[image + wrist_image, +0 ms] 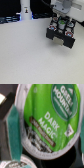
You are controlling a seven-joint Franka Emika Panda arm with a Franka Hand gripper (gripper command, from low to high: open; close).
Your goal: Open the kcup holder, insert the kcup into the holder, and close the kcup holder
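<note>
Mostly kcup (47, 121) fills wrist view, teal jaw pad at left, holder (61, 35) blurry

The kcup (49, 119) lid is bright green with white letters and 1 dark band, the kcup holder (62, 34) is black, and the desk (25, 57) is pale.

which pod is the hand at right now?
The green kcup with the Dark Magic label, filling the wrist view; another pale-topped pod shows only at the edge.
</note>
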